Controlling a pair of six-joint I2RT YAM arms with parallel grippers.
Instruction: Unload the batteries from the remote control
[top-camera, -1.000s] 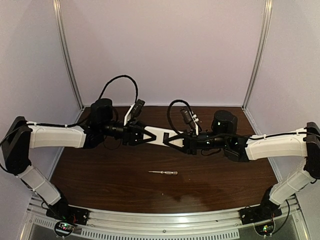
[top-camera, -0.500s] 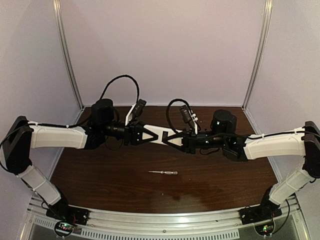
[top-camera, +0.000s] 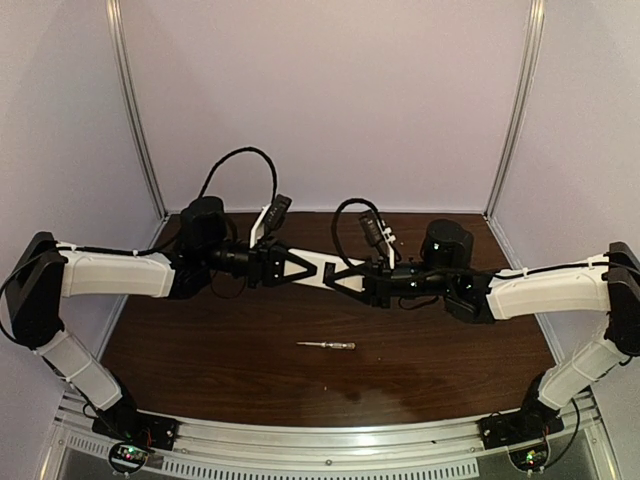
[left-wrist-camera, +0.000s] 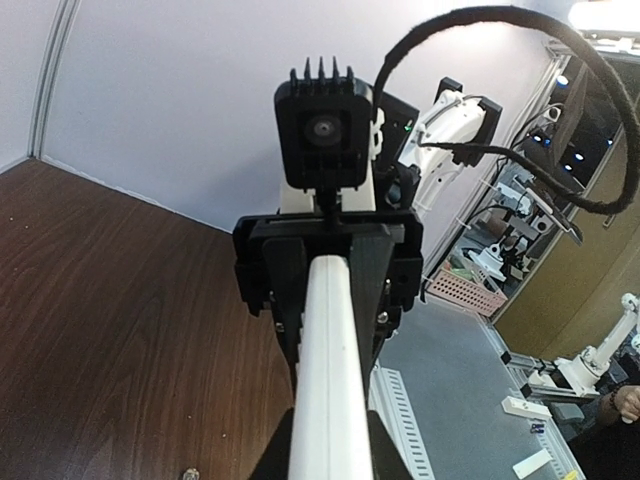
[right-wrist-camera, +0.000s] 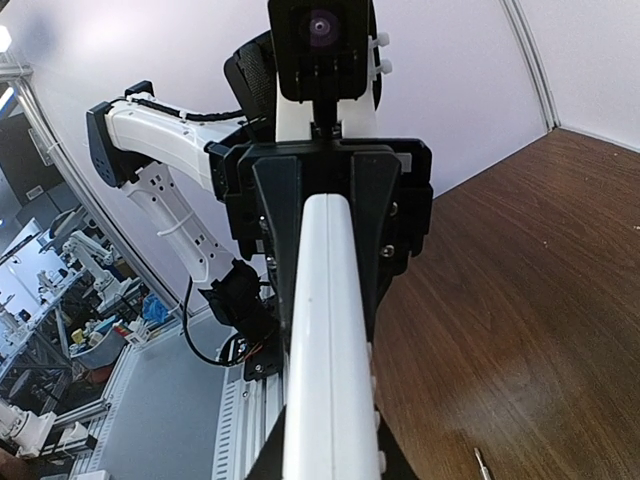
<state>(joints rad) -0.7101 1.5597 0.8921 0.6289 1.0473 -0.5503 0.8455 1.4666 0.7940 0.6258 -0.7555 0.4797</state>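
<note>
we see the remote control (top-camera: 318, 271) held up in the air over the bench (top-camera: 200, 370), beyond the screwdriver (top-camera: 326, 345) as seen from the arm bases and almost straight behind it. it lies roughly level, with the end left of the screwdriver's middle sitting a little farther back in the top view.

the left gripper (top-camera: 303, 266) reaches in from the left of the screwdriver and is clamped on that end. its fingers (right-wrist-camera: 283, 220) are drawn in narrow and pressed against both sides of the thin white body, as the right wrist view shows. the right gripper (top-camera: 333, 280) reaches in from the right of the screwdriver and is closed on the other end, its jaws likewise narrow and flat against the remote control.

the two grippers face each other tip to tip, near but apart, with a short bare stretch of remote control between them.

the screwdriver lies flat on the bench, well apart from both grippers, its thicker end pointing right.
</note>
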